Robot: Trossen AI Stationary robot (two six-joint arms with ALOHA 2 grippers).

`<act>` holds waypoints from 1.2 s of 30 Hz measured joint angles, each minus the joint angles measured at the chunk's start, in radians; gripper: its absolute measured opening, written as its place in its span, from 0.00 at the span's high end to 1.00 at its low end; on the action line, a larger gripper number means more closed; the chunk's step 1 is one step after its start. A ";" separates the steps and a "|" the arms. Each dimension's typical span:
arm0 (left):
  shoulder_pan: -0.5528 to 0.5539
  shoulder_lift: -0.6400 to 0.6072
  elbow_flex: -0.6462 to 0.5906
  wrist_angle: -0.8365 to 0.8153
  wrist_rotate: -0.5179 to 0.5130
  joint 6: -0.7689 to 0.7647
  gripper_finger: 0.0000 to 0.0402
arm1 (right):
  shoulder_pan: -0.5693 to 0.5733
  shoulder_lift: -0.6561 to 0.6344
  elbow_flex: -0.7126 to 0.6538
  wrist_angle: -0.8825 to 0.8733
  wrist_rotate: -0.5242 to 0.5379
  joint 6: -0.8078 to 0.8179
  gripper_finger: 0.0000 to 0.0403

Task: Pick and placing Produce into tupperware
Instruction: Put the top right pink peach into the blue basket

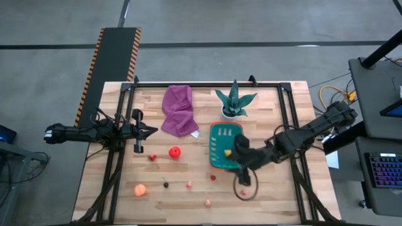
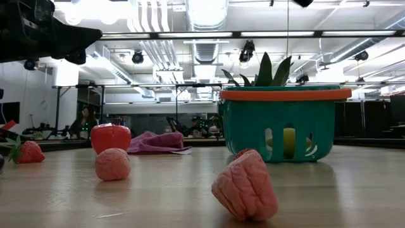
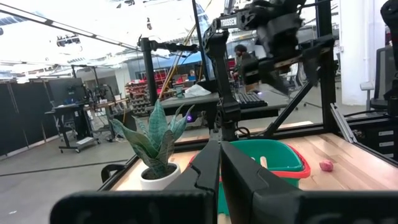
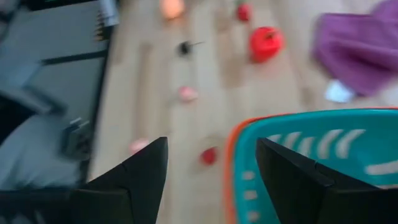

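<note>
The teal basket with an orange rim (image 1: 220,135) (image 2: 285,123) stands right of the table's middle. A yellow lemon (image 1: 227,152) (image 2: 289,140) lies inside it. On the wood to its left lie a red fruit (image 1: 174,151) (image 2: 111,137), a small strawberry (image 1: 152,157), an orange ball (image 1: 139,189), a dark piece (image 1: 166,184), pink pieces (image 1: 189,184) (image 1: 208,202) and a tiny red piece (image 1: 213,177) (image 4: 209,155). My right gripper (image 1: 238,149) (image 4: 214,168) hovers open and empty over the basket's near right part. My left gripper (image 1: 149,130) (image 3: 221,168) waits shut at the table's left, above the wood.
A purple cloth (image 1: 179,111) lies at the far middle, and a green spiky plant in a white pot (image 1: 233,103) stands just beyond the basket. A dark cable loop (image 1: 245,186) hangs below the right arm, near the basket's near right corner. Bare wood lies along the near edge.
</note>
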 joint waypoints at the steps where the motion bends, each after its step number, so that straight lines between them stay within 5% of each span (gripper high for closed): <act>1: 0.000 0.000 0.000 0.000 0.000 0.000 1.00 | 0.019 -0.001 0.001 0.000 -0.020 0.000 0.41; 19: 0.000 0.008 0.000 0.001 0.000 0.000 1.00 | 0.235 0.033 0.000 -0.088 -0.063 0.323 0.42; 36: 0.000 0.011 0.000 0.000 0.000 -0.001 1.00 | 0.306 0.282 -0.003 -0.136 -0.065 0.499 0.43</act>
